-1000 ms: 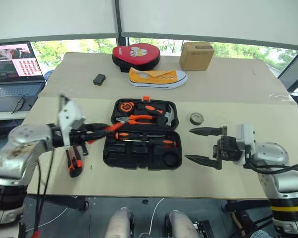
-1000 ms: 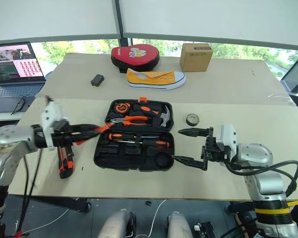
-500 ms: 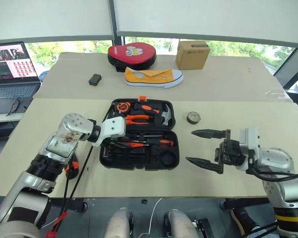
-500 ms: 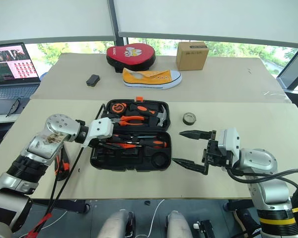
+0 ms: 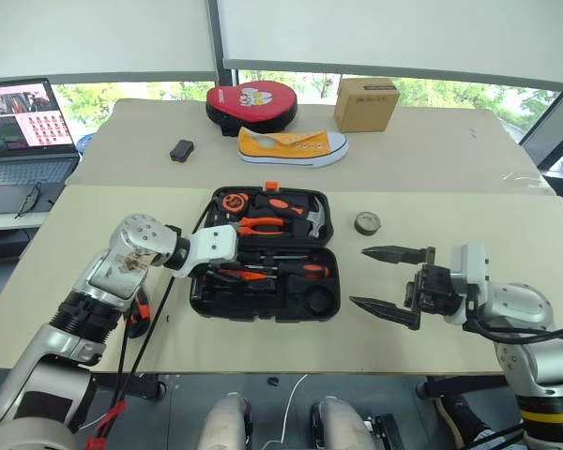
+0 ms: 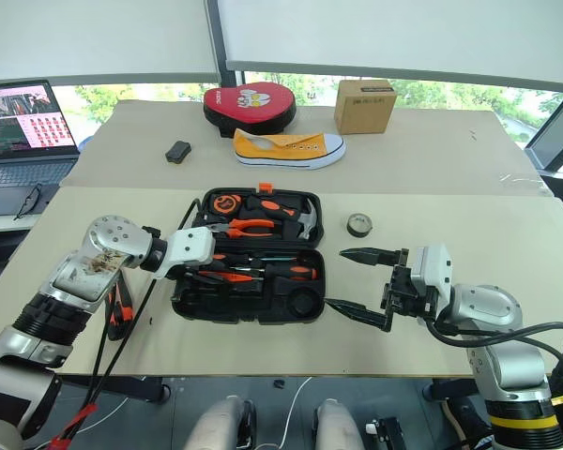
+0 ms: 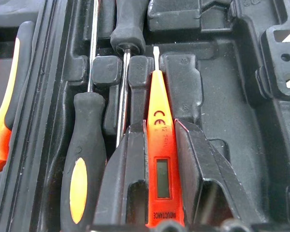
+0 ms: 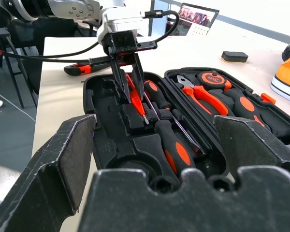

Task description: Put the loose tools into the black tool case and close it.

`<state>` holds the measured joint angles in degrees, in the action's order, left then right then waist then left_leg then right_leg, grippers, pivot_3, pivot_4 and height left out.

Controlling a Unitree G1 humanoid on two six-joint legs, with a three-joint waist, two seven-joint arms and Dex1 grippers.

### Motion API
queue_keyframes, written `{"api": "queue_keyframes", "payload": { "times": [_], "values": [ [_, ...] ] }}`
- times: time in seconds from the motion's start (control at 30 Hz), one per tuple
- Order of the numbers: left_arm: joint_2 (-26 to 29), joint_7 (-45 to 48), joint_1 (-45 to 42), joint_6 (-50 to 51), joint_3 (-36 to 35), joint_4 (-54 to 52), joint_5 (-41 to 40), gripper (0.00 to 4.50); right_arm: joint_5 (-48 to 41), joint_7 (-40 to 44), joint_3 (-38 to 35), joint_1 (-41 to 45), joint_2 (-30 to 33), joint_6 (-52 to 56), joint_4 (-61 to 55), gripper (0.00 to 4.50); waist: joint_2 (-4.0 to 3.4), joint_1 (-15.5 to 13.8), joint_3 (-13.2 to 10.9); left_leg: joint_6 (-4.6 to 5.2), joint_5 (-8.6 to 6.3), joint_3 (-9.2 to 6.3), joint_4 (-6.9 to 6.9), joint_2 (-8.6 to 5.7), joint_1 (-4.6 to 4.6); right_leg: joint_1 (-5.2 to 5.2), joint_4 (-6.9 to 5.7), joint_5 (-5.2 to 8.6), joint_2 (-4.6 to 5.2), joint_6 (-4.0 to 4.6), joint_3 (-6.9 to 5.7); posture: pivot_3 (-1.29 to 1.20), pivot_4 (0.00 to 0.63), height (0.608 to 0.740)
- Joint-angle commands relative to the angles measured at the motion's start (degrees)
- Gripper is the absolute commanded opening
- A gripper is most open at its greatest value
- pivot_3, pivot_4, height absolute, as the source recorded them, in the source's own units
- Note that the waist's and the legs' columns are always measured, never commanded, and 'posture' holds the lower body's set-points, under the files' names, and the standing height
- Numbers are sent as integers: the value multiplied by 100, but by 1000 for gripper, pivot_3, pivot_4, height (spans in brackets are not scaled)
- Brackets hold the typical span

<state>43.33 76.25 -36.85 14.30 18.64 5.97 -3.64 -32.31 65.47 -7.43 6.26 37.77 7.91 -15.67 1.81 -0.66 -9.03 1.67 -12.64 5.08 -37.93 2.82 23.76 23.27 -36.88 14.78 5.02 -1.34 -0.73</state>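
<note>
The black tool case [image 5: 263,316] lies open in the middle of the table. My left gripper [image 7: 160,126] is shut on the small orange tester screwdriver [image 7: 159,145] and reaches down into the case's near half, the tester's tip over a moulded recess. Two long screwdrivers [image 5: 296,270] with orange-and-black handles lie in the recesses beside it. On the table left of the case, partly under my left arm, lies the utility knife [image 5: 136,317]. The dark tape roll [image 5: 367,222] sits on the table right of the case. My right gripper [image 5: 360,276] hovers open just right of the case, holding nothing.
Pliers [image 5: 261,225], a hammer [image 5: 314,217] and a tape measure fill the case's far half. At the back stand a small black box [image 5: 181,149], a red-and-black round pad [image 5: 254,98], a yellow shoe [image 5: 291,143] and a cardboard box [image 5: 367,103]. A laptop [image 5: 23,122] sits far left.
My left gripper carried the tester screwdriver from left of the case to the right and down into its near half, mostly in the first half second. The right gripper stayed put.
</note>
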Motion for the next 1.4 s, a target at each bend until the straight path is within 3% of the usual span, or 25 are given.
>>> {"api": "queue_keyframes", "payload": {
  "times": [0.03,0.1,0.33,0.47,0.57,1.03,1.4],
  "values": [
    [-202,138,137,-99,-282,-243,-495,1574,-106,-2,-71,103,0,-44,-89,4500,0,7,0,0,0,-1,0,0,0,0,-1,0,0,-1,0,0,150,740],
    [-325,-29,66,-199,-535,-328,-642,2246,-106,11,-71,110,0,-48,-66,4500,0,-6,0,0,0,-3,0,0,0,1,-2,1,1,-2,0,0,150,740],
    [-259,-205,305,-23,-1108,-485,-1043,2246,-136,-15,-122,-14,5,-43,-90,4500,0,-2,0,1,-1,-9,-15,0,4,-1,-11,1,2,-3,-2,0,150,740],
    [-316,-405,604,-277,-1285,-237,-1047,1183,-101,-66,-54,23,-64,-71,-61,4500,0,15,0,1,-1,-7,-15,1,0,-1,-13,2,2,-3,2,0,150,740],
    [-397,-562,719,-438,-1277,-11,-979,63,-84,-84,-19,38,-103,-84,-54,4500,0,-4,0,1,-1,-7,-16,1,1,-1,-14,1,2,-3,-1,0,150,740],
    [-554,-843,1123,-639,-903,151,-600,63,-80,-127,-29,17,-142,-73,-33,4500,-1,-2,0,3,-2,-6,-20,-1,0,-4,-16,1,6,-4,-2,0,150,740],
    [-449,-1082,1503,-69,-915,-192,-644,63,-52,-157,50,55,-200,-88,64,4500,-3,0,2,2,-1,-6,-20,0,-12,-13,-19,1,6,-4,-1,0,150,740]
  ]
}}
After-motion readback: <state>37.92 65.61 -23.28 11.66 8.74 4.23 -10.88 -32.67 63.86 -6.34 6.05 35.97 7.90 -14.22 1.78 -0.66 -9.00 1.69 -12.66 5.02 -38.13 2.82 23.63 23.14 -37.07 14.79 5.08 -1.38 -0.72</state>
